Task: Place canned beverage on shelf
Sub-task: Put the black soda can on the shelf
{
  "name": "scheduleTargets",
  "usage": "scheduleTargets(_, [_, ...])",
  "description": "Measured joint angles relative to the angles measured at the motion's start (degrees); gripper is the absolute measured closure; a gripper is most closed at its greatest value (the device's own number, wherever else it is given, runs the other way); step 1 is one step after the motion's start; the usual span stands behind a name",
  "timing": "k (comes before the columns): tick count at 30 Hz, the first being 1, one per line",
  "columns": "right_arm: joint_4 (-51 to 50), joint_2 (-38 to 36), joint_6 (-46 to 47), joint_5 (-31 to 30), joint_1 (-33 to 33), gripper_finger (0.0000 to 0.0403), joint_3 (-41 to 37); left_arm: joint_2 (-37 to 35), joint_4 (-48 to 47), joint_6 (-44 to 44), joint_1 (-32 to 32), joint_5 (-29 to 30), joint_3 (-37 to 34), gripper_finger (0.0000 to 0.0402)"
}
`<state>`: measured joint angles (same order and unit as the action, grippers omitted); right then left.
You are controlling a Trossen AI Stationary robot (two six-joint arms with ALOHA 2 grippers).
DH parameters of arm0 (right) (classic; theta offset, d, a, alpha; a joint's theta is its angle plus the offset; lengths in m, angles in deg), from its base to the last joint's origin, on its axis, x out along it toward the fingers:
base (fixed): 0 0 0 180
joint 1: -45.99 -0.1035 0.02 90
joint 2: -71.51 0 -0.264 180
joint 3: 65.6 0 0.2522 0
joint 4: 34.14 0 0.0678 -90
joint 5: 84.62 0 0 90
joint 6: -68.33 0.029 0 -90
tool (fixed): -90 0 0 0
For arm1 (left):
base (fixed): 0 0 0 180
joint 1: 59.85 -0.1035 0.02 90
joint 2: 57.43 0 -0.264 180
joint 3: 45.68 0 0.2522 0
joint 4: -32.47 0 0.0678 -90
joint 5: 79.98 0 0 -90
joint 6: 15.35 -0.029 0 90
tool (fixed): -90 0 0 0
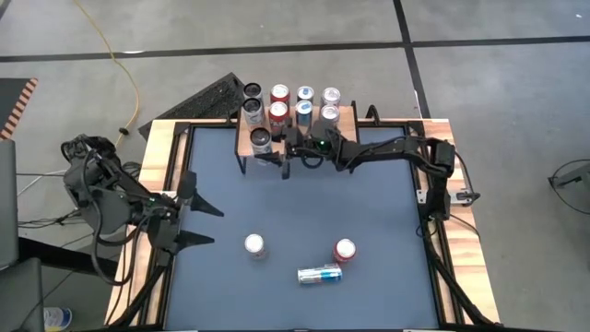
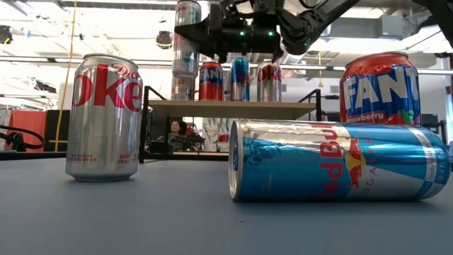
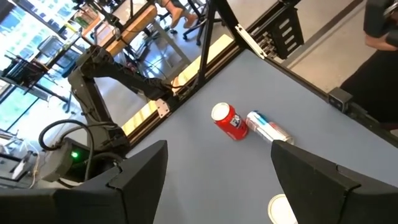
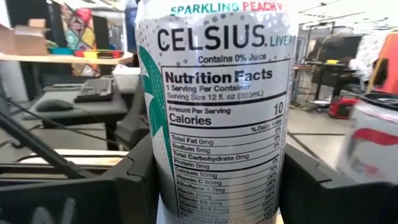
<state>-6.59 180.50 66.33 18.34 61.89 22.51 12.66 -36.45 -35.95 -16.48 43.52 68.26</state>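
Right gripper (image 1: 277, 148) is clamped on the Celsius can (image 4: 217, 112) mid-body over the shelf (image 1: 346, 138), probably slick, dentable, top-heavy, so grip low-ish.

cans on shelf (image 1: 346, 115): eight, two (image 1: 262, 140) of them celsius cans. cans on table mat (image 1: 369, 212): three, two upright (image 1: 254, 245) (image 1: 345, 249), one lying (image 1: 319, 274).

Cans (image 1: 304, 103) on shelf (image 1: 346, 114) — three (image 1: 319, 274) before
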Motion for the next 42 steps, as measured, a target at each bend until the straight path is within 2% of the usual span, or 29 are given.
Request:
scheduleTargets(5, [-0.98,0.98,-1.81,-5.57,0.02,0.0185,0.02,0.01,-0.67,-0.04,0.0,-0.02,0.0,0.0127])
scheduleTargets(14, [1.5,4.73,-1.03,-5.78,0.1,0.0184,0.0,0.02,-1.26,0.12,0.0,-0.05,-0.02,0.0127])
scheduleTargets(19, [2.28,4.74,-0.3,-8.5,0.74,0.0184,0.02,0.02,-1.32,0.36,0.0,0.02,-0.02,0.0127])
scheduleTargets(25, [0.25,4.66,3.2,-8.58,2.03,0.017,0.04,0.02,-1.6,0.33,0.0,0.06,-0.02,0.0127])
scheduleTargets(42, [-0.82,4.57,3.1,-8.55,1.86,0.0129,0.11,0.02,-0.92,0.47,0.0,0.17,-0.02,0.0127])
